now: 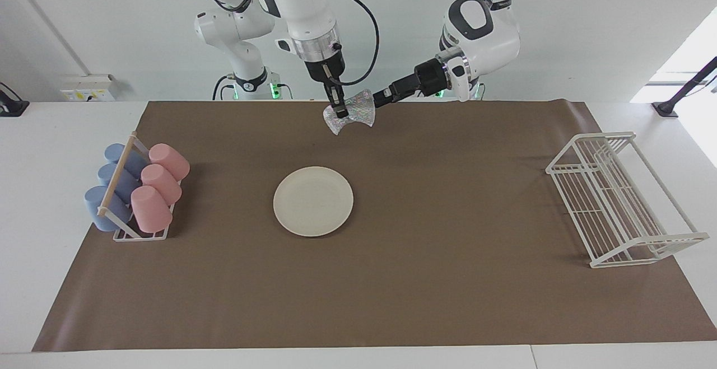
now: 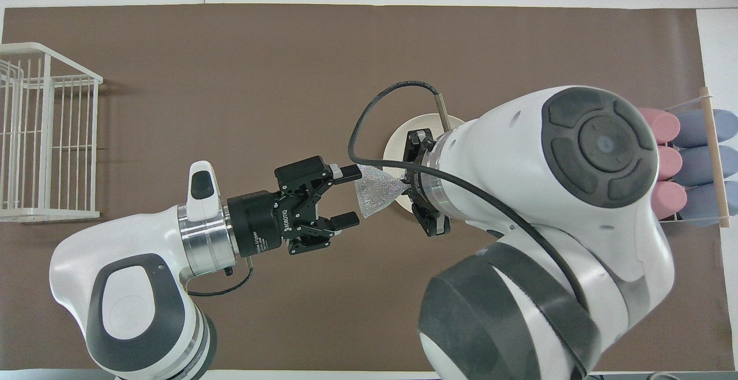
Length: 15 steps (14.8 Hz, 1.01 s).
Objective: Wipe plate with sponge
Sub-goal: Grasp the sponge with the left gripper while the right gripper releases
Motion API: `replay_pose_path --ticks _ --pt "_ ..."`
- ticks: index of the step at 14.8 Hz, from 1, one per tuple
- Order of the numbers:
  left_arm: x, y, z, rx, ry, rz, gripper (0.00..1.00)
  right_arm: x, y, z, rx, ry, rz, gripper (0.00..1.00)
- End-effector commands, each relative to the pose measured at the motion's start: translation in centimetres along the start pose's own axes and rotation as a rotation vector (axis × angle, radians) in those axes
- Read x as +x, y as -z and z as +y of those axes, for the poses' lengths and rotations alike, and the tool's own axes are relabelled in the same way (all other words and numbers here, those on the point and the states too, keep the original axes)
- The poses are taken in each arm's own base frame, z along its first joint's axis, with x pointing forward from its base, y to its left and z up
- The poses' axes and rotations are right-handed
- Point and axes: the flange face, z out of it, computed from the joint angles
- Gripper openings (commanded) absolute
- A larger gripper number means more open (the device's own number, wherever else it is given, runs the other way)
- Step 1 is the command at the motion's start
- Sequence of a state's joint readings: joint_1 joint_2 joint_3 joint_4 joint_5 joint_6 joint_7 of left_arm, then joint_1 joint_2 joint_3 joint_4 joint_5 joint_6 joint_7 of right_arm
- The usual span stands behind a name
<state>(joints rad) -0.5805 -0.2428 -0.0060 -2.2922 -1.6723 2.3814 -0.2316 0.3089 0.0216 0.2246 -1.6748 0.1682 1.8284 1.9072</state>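
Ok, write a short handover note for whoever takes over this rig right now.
Right claw: shut on the sponge, holding it up in the air above the mat.
Left claw: open, right beside the sponge's free end, not gripping it.
Plate: flat on the brown mat, mid-table, bare.
Done: sponge picked up.
Left: the wiping itself; nothing has touched the plate yet.
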Motion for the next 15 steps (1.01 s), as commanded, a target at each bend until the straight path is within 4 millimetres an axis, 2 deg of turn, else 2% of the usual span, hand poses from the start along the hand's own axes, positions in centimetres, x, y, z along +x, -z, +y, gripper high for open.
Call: replay_pose_path --ticks 1,3,5,6,8,9,10,15 --pt "1.1 -1.1 0.9 -0.018 0.032 0.019 1.0 0.1 0.0 0.2 0.005 0.0 0.021 0.0" --pt "2.1 -2.2 2.3 -0.024 0.031 0.021 1.0 0.1 -0.2 0.5 -0.003 -0.004 0.025 0.0" --pt "2.1 -2.5 2.3 -0.018 0.03 0.017 0.99 -0.1 -0.4 0.9 -0.004 -0.001 0.027 0.0" --pt "1.9 -2.7 2.1 -0.01 0.03 0.012 0.88 -0.1 -0.4 0.9 -0.004 -0.001 0.027 0.0" --pt "1.7 -2.8 1.9 -0.005 0.029 0.004 0.31 0.0 -0.4 0.9 -0.003 0.0 0.027 0.0" --pt "1.6 -2.7 1.8 -0.001 0.028 -0.005 0.11 0.0 -0.4 0.9 -0.003 0.0 0.027 0.0" --pt "1.5 -2.6 1.7 0.003 0.031 -0.023 0.0 0.0 -0.4 0.9 -0.005 0.0 0.028 0.0" --pt "1.6 -2.0 1.6 0.048 0.016 -0.064 0.0 0.0 -0.8 1.5 -0.014 0.008 0.035 0.0"
